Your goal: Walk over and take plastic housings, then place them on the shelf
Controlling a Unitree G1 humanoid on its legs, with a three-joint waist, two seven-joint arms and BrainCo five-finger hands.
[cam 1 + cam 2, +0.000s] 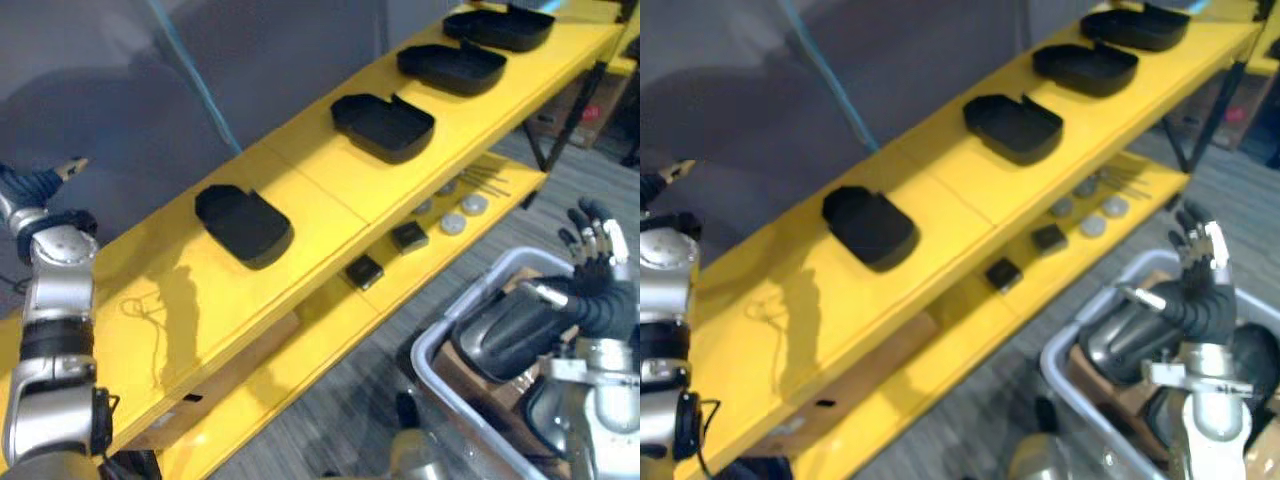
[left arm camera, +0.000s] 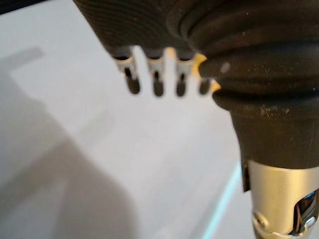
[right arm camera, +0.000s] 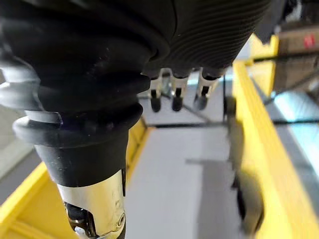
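Right hand (image 1: 597,262) fingers (image 1: 590,222) are straight, spread and empty, pointing up at lower right. The nearest loose plastic housing (image 1: 498,338) lies just below-left of them in the bin (image 1: 432,340), long axis apparently lower left to upper right, so the right arm takes it. Left hand (image 1: 28,186) is relaxed and empty at upper left; four housings (image 1: 243,225) sit on the shelf (image 1: 330,200).
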